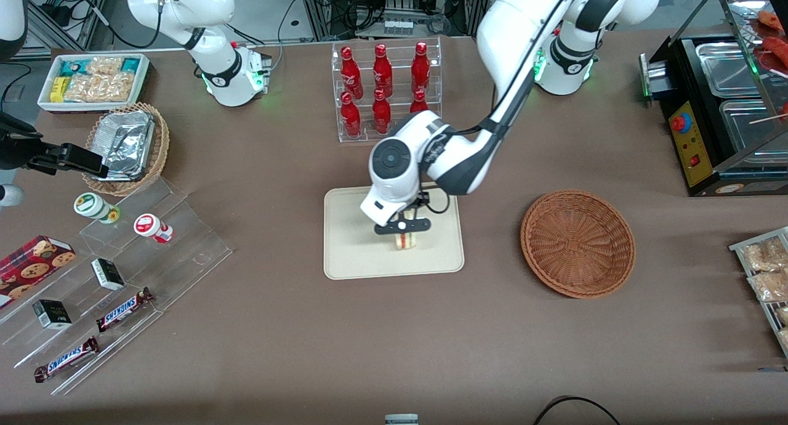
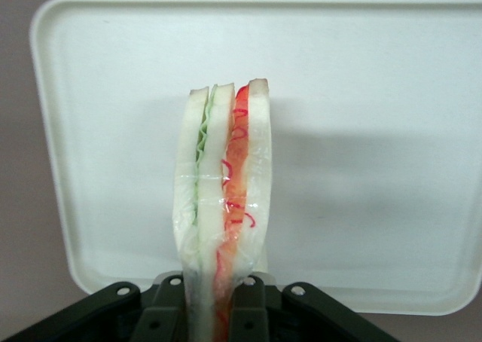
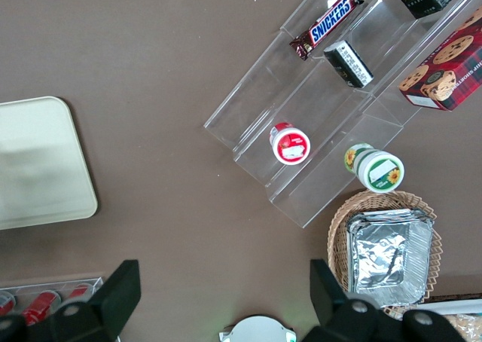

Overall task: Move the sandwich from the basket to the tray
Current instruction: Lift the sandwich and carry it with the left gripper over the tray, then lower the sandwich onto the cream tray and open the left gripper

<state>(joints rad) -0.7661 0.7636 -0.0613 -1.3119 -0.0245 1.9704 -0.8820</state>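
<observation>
While my jaws (image 1: pixel 403 226) hang over the tray (image 1: pixel 351 240) at the centre of the front view, they are closed tight on the sandwich (image 1: pixel 406 240), pinching its lower end from both sides. In the wrist view the sandwich (image 2: pixel 223 206) stands on edge between my fingers (image 2: pixel 162 312), wrapped in clear film, white bread layers with green and red filling showing, and the cream tray (image 2: pixel 376 131) fills the frame beneath it. The round reddish-brown basket (image 1: pixel 577 242) sits on the brown table (image 1: pixel 277 351) at centre right of the front view, well apart from the tray, nothing inside it.
</observation>
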